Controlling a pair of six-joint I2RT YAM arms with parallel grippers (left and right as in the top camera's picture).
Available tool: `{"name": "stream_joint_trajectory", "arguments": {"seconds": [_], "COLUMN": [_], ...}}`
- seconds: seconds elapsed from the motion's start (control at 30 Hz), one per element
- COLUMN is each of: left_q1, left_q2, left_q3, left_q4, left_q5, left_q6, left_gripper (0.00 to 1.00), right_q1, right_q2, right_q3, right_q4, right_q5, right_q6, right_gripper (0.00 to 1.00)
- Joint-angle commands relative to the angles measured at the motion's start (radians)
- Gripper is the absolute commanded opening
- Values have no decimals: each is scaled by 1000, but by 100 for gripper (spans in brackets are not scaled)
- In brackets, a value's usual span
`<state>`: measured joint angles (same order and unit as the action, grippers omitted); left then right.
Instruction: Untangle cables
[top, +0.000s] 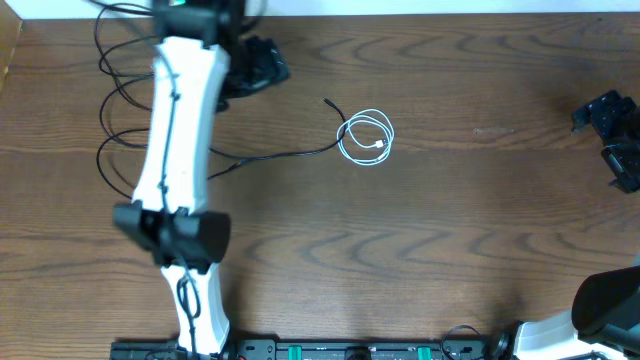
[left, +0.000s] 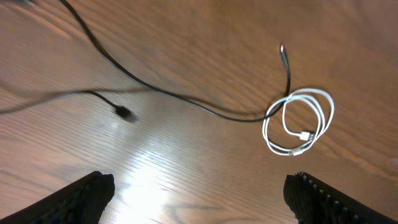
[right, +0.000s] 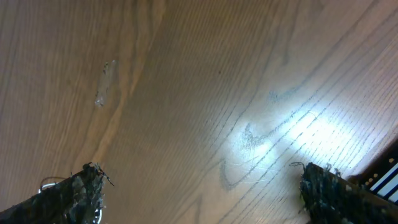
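Note:
A white cable (top: 366, 138) lies coiled in a small loop near the table's middle. A thin black cable (top: 280, 155) runs from under my left arm to that coil, passes through it and ends in a plug (top: 328, 101). In the left wrist view the same black cable (left: 155, 90) meets the white coil (left: 298, 121), and a second black cable ends in a plug (left: 124, 113) to the left. My left gripper (left: 199, 193) hangs open above bare wood, short of both cables, nothing between its fingers. My right gripper (right: 202, 193) is open over bare wood at the far right (top: 612, 135).
More thin black loops (top: 112, 110) lie left of my white left arm (top: 180, 150), which spans the table from front to back. Arm bases and their hardware (top: 330, 350) line the front edge. A pale scuff (right: 106, 81) marks the wood left of the right gripper.

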<state>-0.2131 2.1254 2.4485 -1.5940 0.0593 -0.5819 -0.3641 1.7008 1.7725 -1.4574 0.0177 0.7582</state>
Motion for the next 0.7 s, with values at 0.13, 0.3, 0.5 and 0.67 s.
{"name": "stream_joint_trajectory", "arguments": {"seconds": [0.13,0.3,0.5,0.67], "left_q1": [-69,-98,-132,-142], "left_q2": [154,204,251,299], "left_q3": [-6,-8,-10,-11], "left_q4": [-8,-10,-35,-16], "left_q5": [23,57,56,53], "left_q6": [-445,-621,-879,-944], "left_gripper": [92,92,93,93], "right_q1": [1,1,1,1], "right_q2": [-1,-1,-1,-1], "right_q3": [0,0,0,0], "right_q4": [-1,-1,-1,-1], "right_q5": [5,5,5,5], "right_q6": [11,11,11,11], "right_gripper": [99,99,99,99]}}
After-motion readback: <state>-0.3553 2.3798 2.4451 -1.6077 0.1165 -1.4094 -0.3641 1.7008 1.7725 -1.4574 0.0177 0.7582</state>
